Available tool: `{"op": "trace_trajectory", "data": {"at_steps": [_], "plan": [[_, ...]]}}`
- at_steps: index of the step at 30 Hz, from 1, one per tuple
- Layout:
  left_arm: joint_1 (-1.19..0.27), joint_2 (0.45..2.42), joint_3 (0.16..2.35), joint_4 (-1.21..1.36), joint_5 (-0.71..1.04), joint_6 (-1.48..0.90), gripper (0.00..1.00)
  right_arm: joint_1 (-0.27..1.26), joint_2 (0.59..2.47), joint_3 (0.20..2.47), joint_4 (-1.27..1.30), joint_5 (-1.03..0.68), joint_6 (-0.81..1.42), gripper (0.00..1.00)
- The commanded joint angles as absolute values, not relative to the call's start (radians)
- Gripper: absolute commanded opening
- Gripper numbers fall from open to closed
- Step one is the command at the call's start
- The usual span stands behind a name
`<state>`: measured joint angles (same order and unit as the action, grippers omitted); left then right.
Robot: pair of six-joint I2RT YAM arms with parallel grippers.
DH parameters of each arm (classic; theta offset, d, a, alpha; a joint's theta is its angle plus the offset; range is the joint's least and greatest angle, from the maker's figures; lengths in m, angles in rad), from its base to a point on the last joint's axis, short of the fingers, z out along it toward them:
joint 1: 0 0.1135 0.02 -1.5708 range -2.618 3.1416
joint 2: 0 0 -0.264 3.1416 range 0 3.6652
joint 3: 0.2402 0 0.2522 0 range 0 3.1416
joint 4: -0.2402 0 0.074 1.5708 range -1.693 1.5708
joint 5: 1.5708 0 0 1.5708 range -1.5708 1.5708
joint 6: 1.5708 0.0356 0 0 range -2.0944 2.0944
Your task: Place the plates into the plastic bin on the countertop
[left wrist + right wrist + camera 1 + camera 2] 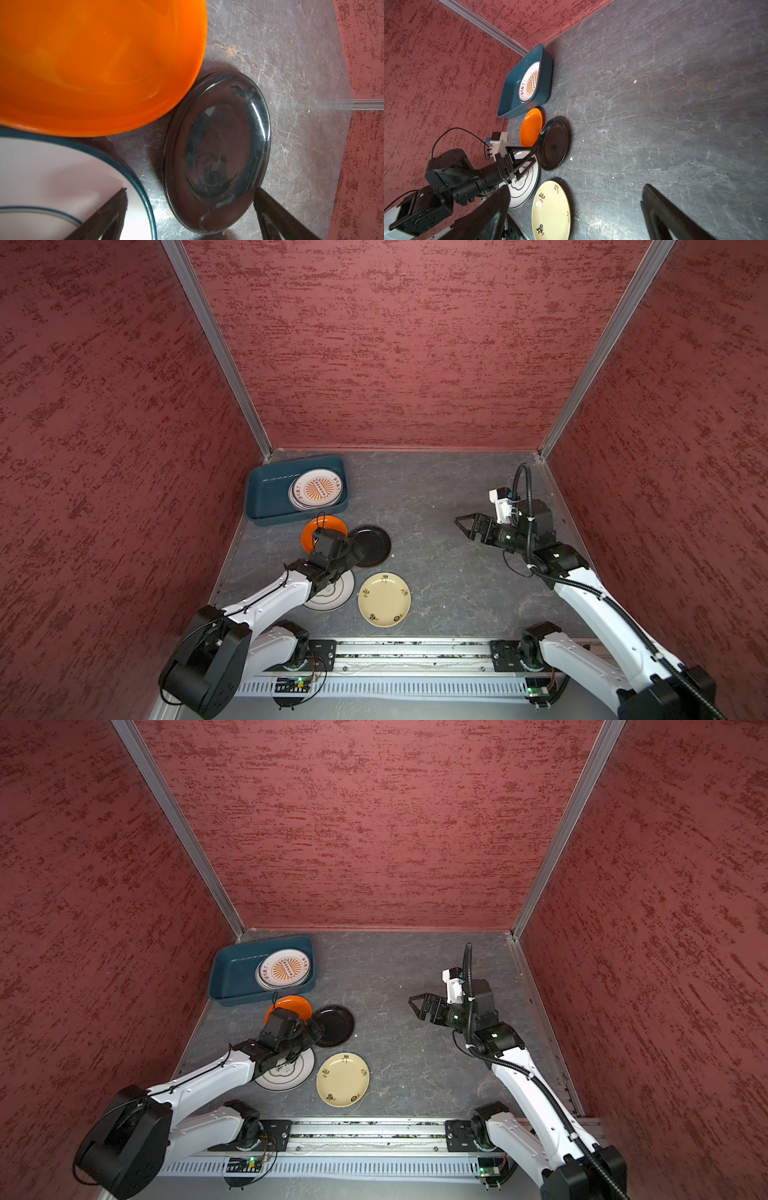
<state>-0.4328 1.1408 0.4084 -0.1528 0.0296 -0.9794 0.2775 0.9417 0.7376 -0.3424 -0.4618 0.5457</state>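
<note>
Grey countertop (436, 572) | left gripper (190, 190) jaws wide, empty, black plate (372, 545) at its 3 o'clock, near rim between them | right gripper (461, 527) wide, empty, well apart

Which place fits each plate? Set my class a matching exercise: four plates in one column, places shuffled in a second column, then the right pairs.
Plates
1. orange plate
2. white teal-rimmed plate
3. cream-yellow plate
4. sunburst plate

Places
A. inside the plastic bin
B. on the countertop, beside the bin's near wall
C. partly under the left arm
D. fully in view, nearest the base rail

Pairs: 1-B, 2-C, 3-D, 4-A
</note>
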Motion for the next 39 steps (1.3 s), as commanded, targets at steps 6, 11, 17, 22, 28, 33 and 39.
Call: {"op": "trace_trajectory", "data": {"at_steps": [6,11,17,22,28,33,39], "plan": [[-0.442,1.132,0.463,-0.368,0.078,-0.955,0.96,0.268,0.935,0.759,-0.332,-0.462,0.550,0.99],[-0.431,1.008,0.536,-0.554,0.026,-0.953,0.97,0.267,0.927,0.758,-0.330,-0.461,0.552,0.99],[-0.326,0.893,0.599,-0.843,-0.031,-0.979,0.97,0.264,0.931,0.761,-0.304,-0.475,0.553,0.99],[-0.169,0.869,0.618,-0.977,-0.054,-0.926,0.95,0.258,0.946,0.764,-0.281,-0.487,0.542,0.99],[-0.004,0.897,0.593,-0.982,-0.030,-0.883,0.99,0.245,0.963,0.771,-0.281,-0.515,0.518,0.99],[0.011,0.951,0.604,-1.017,-0.130,-0.918,0.99,0.227,0.958,0.776,-0.304,-0.512,0.484,0.99],[0.026,0.979,0.547,-0.949,-0.085,-0.906,0.99,0.194,0.965,0.776,-0.317,-0.514,0.453,0.99]]}}
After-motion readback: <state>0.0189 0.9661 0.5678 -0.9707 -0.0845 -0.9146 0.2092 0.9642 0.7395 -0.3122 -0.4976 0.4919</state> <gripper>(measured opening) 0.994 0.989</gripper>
